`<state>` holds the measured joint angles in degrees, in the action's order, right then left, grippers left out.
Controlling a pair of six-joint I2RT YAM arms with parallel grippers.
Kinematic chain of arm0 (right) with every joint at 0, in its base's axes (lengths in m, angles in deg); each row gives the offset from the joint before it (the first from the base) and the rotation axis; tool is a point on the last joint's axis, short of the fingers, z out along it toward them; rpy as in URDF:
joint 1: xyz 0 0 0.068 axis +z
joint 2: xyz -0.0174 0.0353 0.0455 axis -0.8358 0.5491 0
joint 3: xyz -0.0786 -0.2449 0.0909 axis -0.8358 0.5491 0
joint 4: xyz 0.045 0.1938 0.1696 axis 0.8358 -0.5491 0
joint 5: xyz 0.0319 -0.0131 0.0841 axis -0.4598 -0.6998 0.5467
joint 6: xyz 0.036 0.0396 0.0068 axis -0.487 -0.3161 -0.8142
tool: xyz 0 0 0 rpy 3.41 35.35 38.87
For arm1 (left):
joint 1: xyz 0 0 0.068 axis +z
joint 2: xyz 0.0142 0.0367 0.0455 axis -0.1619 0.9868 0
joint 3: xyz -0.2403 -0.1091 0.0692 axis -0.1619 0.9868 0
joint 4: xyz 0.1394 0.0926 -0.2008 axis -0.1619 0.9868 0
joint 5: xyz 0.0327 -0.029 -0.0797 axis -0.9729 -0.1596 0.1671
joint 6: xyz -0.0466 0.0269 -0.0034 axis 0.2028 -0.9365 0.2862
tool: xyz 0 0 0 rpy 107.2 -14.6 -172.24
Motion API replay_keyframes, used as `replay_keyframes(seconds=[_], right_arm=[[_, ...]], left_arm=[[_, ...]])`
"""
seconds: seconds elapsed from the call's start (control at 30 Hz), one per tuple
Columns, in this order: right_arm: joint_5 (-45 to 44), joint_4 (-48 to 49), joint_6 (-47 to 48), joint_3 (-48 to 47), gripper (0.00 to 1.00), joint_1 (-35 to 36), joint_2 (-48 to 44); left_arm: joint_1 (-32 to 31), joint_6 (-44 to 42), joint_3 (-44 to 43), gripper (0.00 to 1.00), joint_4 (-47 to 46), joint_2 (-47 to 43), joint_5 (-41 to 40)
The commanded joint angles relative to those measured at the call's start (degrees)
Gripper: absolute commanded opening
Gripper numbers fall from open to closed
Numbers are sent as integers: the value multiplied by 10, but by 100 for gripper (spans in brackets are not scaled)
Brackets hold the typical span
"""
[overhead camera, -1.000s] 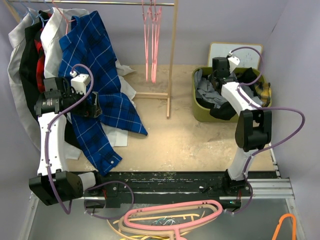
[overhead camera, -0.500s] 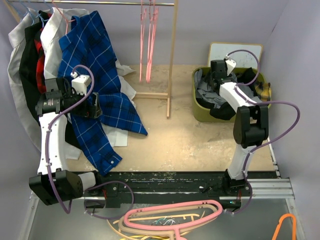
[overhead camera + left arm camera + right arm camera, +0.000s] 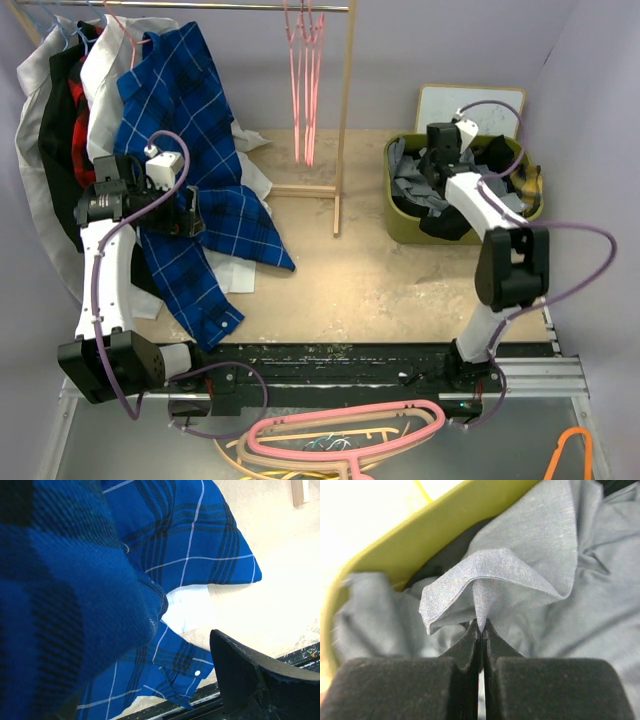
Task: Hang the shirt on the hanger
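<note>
The grey shirt (image 3: 412, 185) lies crumpled in an olive-green bin (image 3: 400, 228) at the right. My right gripper (image 3: 438, 160) reaches into the bin. In the right wrist view it (image 3: 481, 629) is shut on a raised fold of the grey shirt (image 3: 520, 570), with the bin's wall (image 3: 435, 520) behind. Thin pink hangers (image 3: 303, 90) hang from the rail at the top middle. My left gripper (image 3: 190, 215) sits against the blue checked shirt (image 3: 200, 120). In the left wrist view it (image 3: 160, 645) stands open. One finger (image 3: 250, 680) shows and blue cloth (image 3: 65, 605) hides the other.
Black, white and red garments (image 3: 60, 110) hang at the left of the rail. The rack's wooden post (image 3: 345, 120) stands mid-table. A white board (image 3: 470, 100) leans behind the bin. Chunky pink and cream hangers (image 3: 340, 435) and an orange one (image 3: 570, 455) lie below the arm bases.
My right arm has shifted a little to the right over the bin with the grey fold in its grip. The pink hangers swing slightly. The left arm has barely moved.
</note>
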<state>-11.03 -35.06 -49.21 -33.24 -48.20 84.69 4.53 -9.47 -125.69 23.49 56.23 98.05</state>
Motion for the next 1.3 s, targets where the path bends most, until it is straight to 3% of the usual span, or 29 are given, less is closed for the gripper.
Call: replay_keyframes(seconds=[0.0, 0.13, 0.3, 0.37, 0.57, 0.67, 0.9, 1.07, 1.13, 1.27], right_arm=[[-30, 61, 37, 18, 0, 48, -182], [-102, 172, 140, 52, 0, 105, -301], [-56, 155, 170, -29, 0, 105, -345], [9, 173, 184, -69, 0, 106, -352], [352, 209, 115, -175, 0, 107, -346], [475, 240, 88, -223, 0, 118, -320], [587, 266, 16, -372, 0, 134, -233], [679, 277, -3, -418, 0, 211, -185], [737, 285, 1, -397, 0, 237, -175], [795, 339, -28, -260, 0, 275, -181]], left_arm=[[-3, -18, -1, 99, -6, 16, 23], [-3, -18, -10, 99, -6, 25, 10], [-5, -16, -13, 99, -4, 36, -3], [-5, -16, -10, 99, -4, 36, -9], [-6, -16, -13, 99, -2, 35, -10], [-7, -17, -12, 99, -2, 37, -12], [-7, -16, -13, 99, -2, 38, -21], [-7, -15, -12, 99, -3, 37, -26], [-7, -14, -13, 99, -3, 37, -27], [-7, -13, -14, 99, -1, 36, -28]])
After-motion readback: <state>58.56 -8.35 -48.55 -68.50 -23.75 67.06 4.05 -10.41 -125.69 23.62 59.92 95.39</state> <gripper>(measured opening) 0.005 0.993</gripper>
